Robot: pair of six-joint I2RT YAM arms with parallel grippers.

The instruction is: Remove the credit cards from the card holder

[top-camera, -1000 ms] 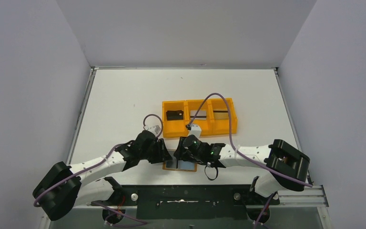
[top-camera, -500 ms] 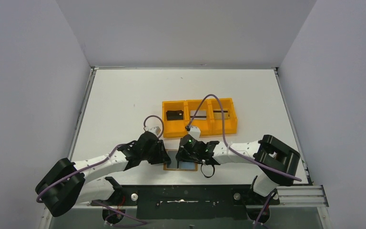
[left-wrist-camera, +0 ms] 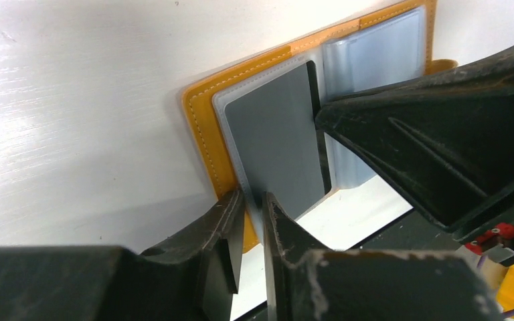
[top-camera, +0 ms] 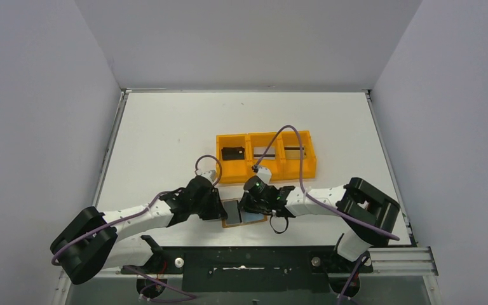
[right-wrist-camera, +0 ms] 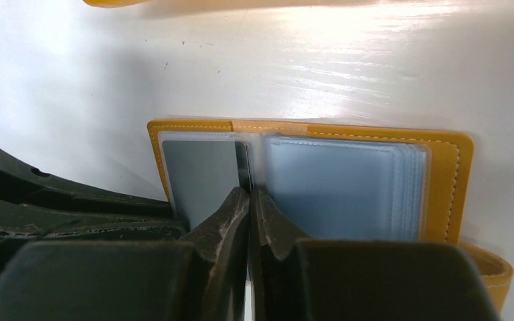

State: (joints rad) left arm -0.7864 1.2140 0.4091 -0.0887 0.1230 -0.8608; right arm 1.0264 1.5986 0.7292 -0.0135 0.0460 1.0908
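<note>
The card holder (top-camera: 254, 218) lies open near the table's front edge, tan-orange outside (right-wrist-camera: 452, 180) with greyish pockets inside. A grey credit card (left-wrist-camera: 274, 144) sits in its left panel (right-wrist-camera: 197, 174), and a stack of pale blue pockets (right-wrist-camera: 338, 187) fills the right panel. My left gripper (left-wrist-camera: 253, 200) is shut on the holder's near left edge, pinching the orange cover and the clear pocket rim. My right gripper (right-wrist-camera: 249, 194) is shut at the middle fold, on the grey card's inner edge. From above, both grippers (top-camera: 219, 208) (top-camera: 249, 202) meet over the holder and hide part of it.
A bright orange three-compartment tray (top-camera: 295, 170) stands just behind the grippers, with a black thing (top-camera: 232, 153) in its left compartment. The holder's snap tab (right-wrist-camera: 492, 267) sticks out on the right. The table's front edge and the black base rail (top-camera: 248, 260) lie close in front of the holder.
Both grippers have closed, the left on the holder's edge and the right at the fold. The right arm has drawn in to the left, and the holder has shifted and turned slightly.
</note>
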